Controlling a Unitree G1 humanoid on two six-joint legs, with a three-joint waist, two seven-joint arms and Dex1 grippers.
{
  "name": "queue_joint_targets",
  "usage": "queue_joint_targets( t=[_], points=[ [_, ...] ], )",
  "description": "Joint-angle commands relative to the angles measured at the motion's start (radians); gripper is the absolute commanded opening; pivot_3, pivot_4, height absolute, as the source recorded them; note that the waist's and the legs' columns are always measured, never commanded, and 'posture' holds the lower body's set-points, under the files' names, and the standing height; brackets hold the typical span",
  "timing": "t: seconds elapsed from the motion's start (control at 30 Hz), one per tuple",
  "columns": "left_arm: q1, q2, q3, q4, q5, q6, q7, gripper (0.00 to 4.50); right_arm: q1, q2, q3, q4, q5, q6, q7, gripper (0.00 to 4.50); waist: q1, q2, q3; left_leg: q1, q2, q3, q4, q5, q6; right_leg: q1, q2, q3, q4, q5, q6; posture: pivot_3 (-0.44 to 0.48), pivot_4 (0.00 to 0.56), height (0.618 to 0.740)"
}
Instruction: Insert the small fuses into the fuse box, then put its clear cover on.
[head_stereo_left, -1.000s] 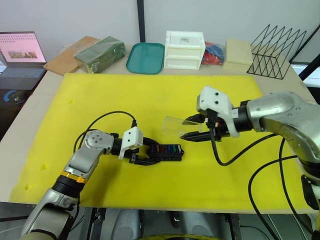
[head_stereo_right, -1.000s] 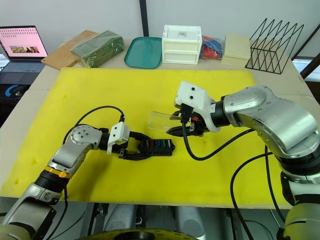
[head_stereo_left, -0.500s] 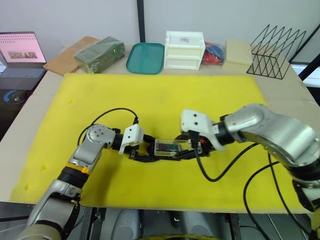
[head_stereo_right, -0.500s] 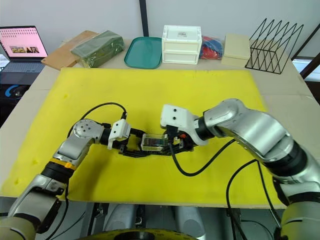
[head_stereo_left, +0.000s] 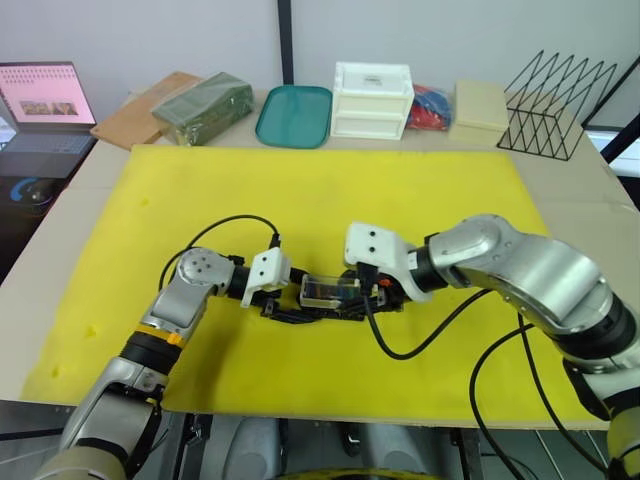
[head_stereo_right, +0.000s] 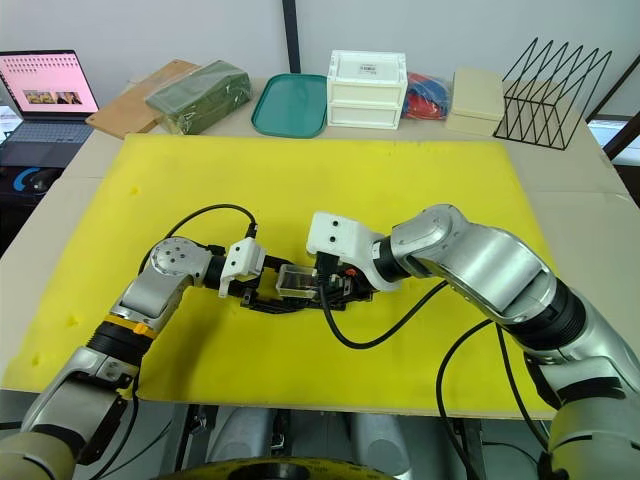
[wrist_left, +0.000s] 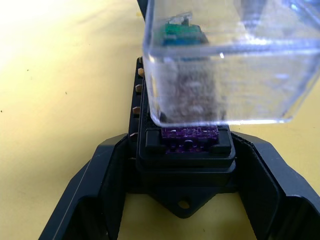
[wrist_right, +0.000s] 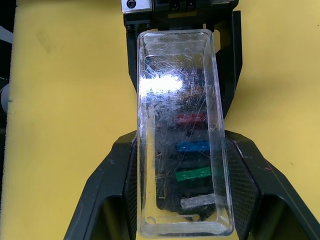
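Note:
The black fuse box (head_stereo_left: 312, 312) lies on the yellow mat, and my left gripper (head_stereo_left: 287, 305) is shut on its left end. In the left wrist view both fingers (wrist_left: 90, 200) clasp the box, with a purple fuse (wrist_left: 190, 135) seated at that end. The clear cover (head_stereo_left: 328, 291) sits over the box, slightly raised at the left end, and my right gripper (head_stereo_left: 360, 298) is shut on it from the right. Through the cover (wrist_right: 150, 150) I see red (wrist_right: 190, 118), blue (wrist_right: 192, 147), green (wrist_right: 192, 174) and grey (wrist_right: 197, 202) small fuses in their slots.
Along the table's far edge stand a teal tray (head_stereo_left: 292, 102), a white drawer box (head_stereo_left: 371, 100), a beige box (head_stereo_left: 481, 105) and a black wire rack (head_stereo_left: 560, 105). A green bundle (head_stereo_left: 203, 96) and a laptop (head_stereo_left: 45, 100) are at the far left.
My right gripper has brought the clear cover down and to the left, from above the mat onto the fuse box. The left gripper has kept its hold on the box.

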Motion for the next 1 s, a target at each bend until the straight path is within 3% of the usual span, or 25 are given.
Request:
queue_joint_targets(
  t=[0.03,0.8,0.93,1.0],
  points=[
    [0.001,-0.004,-0.005,-0.025,0.016,0.007,0.012,2.75,-0.001,0.008,0.007,-0.001,-0.018,-0.014,-0.006,1.88,0.0,0.0,0.0,0.0,0.0,0.0,0.0,0.0,0.0,0.0,0.0,0.0,0.0,0.0,0.0,0.0,0.15,0.74],
    [0.007,-0.005,-0.004,-0.065,0.016,0.044,0.02,2.75,0.028,-0.028,0.099,0.025,-0.13,-0.069,0.03,1.88,0.0,0.0,0.0,0.0,0.0,0.0,0.0,0.0,0.0,0.0,0.0,-0.001,0.0,0.0,0.0,0.0,0.15,0.74],
    [0.006,-0.006,-0.005,-0.063,0.017,0.046,0.021,2.75,0.027,-0.031,0.092,0.028,-0.136,-0.073,0.04,3.24,0.0,0.0,0.0,0.0,0.0,0.0,0.0,0.0,0.0,0.0,0.0,-0.001,0.0,0.0,0.0,0.0,0.15,0.74],
    [0.005,-0.006,-0.004,-0.061,0.018,0.046,0.021,2.75,0.018,-0.023,0.073,0.037,-0.129,-0.067,0.044,3.49,-0.001,0.0,0.0,0.0,0.0,0.0,0.0,0.0,0.0,0.0,0.0,-0.001,0.0,0.0,0.0,0.0,0.15,0.74]
  ],
)
